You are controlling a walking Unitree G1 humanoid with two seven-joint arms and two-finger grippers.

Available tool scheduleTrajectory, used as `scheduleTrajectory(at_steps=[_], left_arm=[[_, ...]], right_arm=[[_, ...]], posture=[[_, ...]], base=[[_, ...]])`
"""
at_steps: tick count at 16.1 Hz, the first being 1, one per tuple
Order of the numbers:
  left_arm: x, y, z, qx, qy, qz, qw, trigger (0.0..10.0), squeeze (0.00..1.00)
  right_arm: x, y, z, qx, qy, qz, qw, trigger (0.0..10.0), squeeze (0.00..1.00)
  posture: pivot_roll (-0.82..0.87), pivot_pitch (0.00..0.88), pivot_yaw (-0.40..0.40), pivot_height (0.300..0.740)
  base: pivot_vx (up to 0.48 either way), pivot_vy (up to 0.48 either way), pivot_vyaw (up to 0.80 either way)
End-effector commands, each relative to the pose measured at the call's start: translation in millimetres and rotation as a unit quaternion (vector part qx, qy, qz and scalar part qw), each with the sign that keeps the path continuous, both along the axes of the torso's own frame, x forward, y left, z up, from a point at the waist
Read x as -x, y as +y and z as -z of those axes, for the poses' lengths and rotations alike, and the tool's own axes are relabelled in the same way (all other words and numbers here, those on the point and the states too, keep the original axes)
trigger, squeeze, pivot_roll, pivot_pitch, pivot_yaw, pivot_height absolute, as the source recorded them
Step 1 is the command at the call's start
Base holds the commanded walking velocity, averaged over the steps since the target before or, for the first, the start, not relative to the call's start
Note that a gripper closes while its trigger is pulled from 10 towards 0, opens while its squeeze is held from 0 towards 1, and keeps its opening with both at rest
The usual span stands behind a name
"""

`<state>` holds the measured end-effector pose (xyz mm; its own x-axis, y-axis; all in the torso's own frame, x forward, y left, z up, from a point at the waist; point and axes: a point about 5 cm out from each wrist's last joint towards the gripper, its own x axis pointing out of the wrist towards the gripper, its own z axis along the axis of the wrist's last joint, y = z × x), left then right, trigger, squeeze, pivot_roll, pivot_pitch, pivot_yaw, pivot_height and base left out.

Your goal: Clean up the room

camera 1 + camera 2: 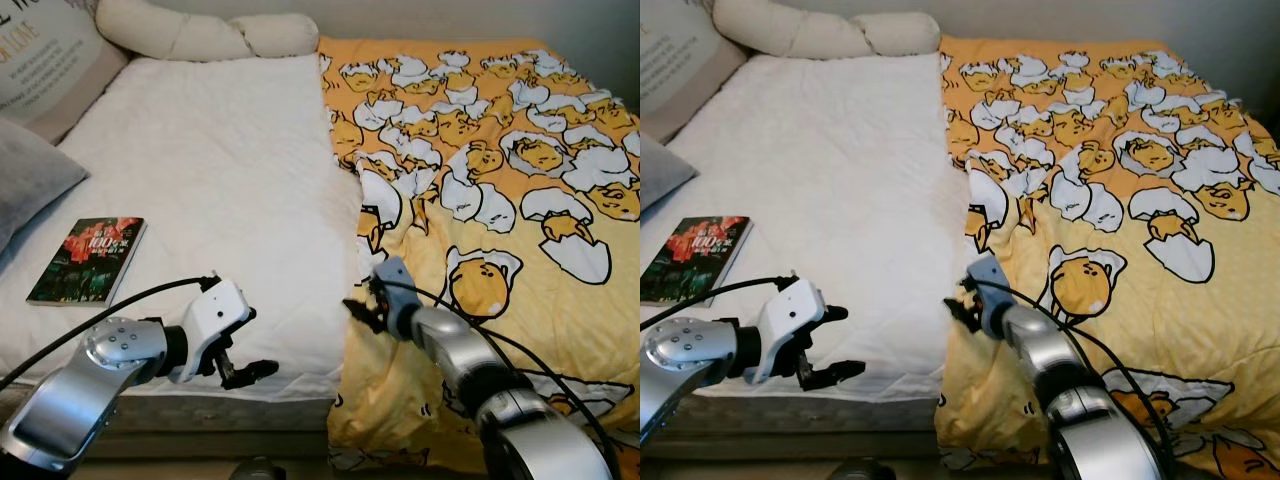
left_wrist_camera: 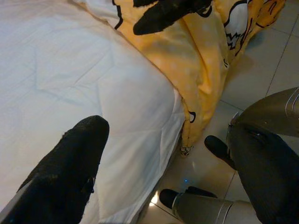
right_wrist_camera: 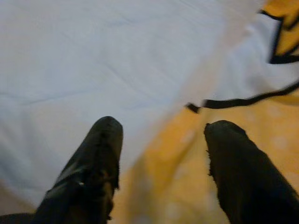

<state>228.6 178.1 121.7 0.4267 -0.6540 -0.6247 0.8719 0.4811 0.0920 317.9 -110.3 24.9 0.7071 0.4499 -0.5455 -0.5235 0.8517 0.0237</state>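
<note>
Right gripper (image 1: 362, 308) hovers with fingers spread over the near left edge of the yellow egg-print blanket (image 1: 500, 190); best to drop lower and pinch a full fold of that hem before dragging it left across the white quilted mattress (image 1: 210, 190). Left gripper (image 1: 243, 358) waits open at the near mattress edge. Blanket is rumpled, covering only the right half of the bed and spilling over the near edge.

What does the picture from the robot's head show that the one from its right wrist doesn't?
The left eye view alone takes in the book, the grey pillow, the long cream bolster at the head of the bed, and both arms, with the left gripper near the bed's foot. The right wrist view alone gives a close look along the right gripper, its fingers spread apart over the blanket's edge. Both show the white sheet and the yellow cartoon blanket.
</note>
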Motion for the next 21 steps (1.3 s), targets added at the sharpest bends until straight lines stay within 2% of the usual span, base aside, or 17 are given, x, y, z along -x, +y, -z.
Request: scheduleTrajectory(at_steps=[1,2,3,4,5,7,9,10,11,12,13,16,21], left_arm=[[1.6,0.2,-2,-0.005,-0.001,0.007,1.0,10.0,0.0],[1.6,0.4,-3,-0.005,-0.001,0.006,1.0,10.0,0.0],[2.9,2.0,-3,-0.007,0.002,0.006,1.0,10.0,0.0],[3.7,2.7,-3,-0.008,0.003,0.007,1.0,10.0,0.0],[4.3,2.8,-4,-0.009,0.004,0.007,1.0,10.0,0.0],[6.5,3.0,-5,-0.011,0.008,0.011,1.0,10.0,0.0],[7.7,2.8,-6,-0.012,0.01,0.013,1.0,10.0,0.0],[11.4,3.4,-8,-0.015,0.015,0.019,1.0,10.0,0.0],[15.5,4.6,-11,-0.017,0.021,0.023,0.999,10.0,0.0],[21.1,6.6,-13,-0.021,0.026,0.026,0.999,10.0,0.0],[25.1,8.8,-13,-0.026,0.033,0.026,0.999,10.0,0.0],[30.7,10.1,-12,-0.029,0.04,0.019,0.999,10.0,0.0],[27.9,8.4,-12,-0.018,0.029,-0.003,0.999,10.0,0.0]], right_arm=[[0.1,1.0,4,0.027,0.012,0.014,0.999,10.0,1.0],[-0.8,2.5,4,0.036,0.013,0.019,0.999,10.0,1.0],[-0.9,11.9,6,0.058,0.023,0.03,0.998,10.0,1.0],[-0.1,17.3,8,0.062,0.031,0.037,0.997,10.0,0.48],[1.8,22.2,10,0.065,0.038,0.037,0.996,10.0,0.0],[9.2,27.6,18,0.113,0.039,0.013,0.993,10.0,0.0],[12.2,26.9,21,0.127,0.044,0.009,0.991,10.0,0.0],[16.2,22.7,27,0.162,0.042,-0.002,0.986,10.0,0.0],[19.2,19.8,30,0.176,0.044,-0.006,0.983,7.8,0.0],[21.7,16.4,33,0.186,0.047,-0.006,0.981,4.3,0.0],[23.4,13.7,35,0.187,0.053,0.0,0.981,0.0,0.0],[26.7,11.5,39,0.182,0.061,0.005,0.981,0.0,0.0],[23.8,9.9,36,0.164,0.06,0.011,0.985,0.0,0.0]], posture=[[0.17,0.0,0.034,0.74],[0.17,0.0,0.035,0.74],[0.18,0.0,0.038,0.74],[0.18,0.0,0.041,0.74],[0.18,0.008,0.043,0.74],[0.2,0.031,0.045,0.74],[0.21,0.05,0.045,0.74],[0.24,0.08,0.045,0.74],[0.25,0.092,0.045,0.74],[0.26,0.107,0.043,0.74],[0.27,0.115,0.041,0.74],[0.28,0.121,0.023,0.74],[0.26,0.098,0.007,0.74]], base=[[0.0,0.0,0.0],[0.0,0.0,0.0],[0.0,0.0,0.0],[0.0,0.0,0.0],[0.0,0.0,0.0],[0.0,0.0,0.0],[0.0,0.0,0.0],[0.0,0.0,0.0],[0.0,0.0,0.0],[0.0,0.0,0.0],[0.0,0.0,0.0],[0.0,0.0,0.0],[0.0,0.0,0.0]])
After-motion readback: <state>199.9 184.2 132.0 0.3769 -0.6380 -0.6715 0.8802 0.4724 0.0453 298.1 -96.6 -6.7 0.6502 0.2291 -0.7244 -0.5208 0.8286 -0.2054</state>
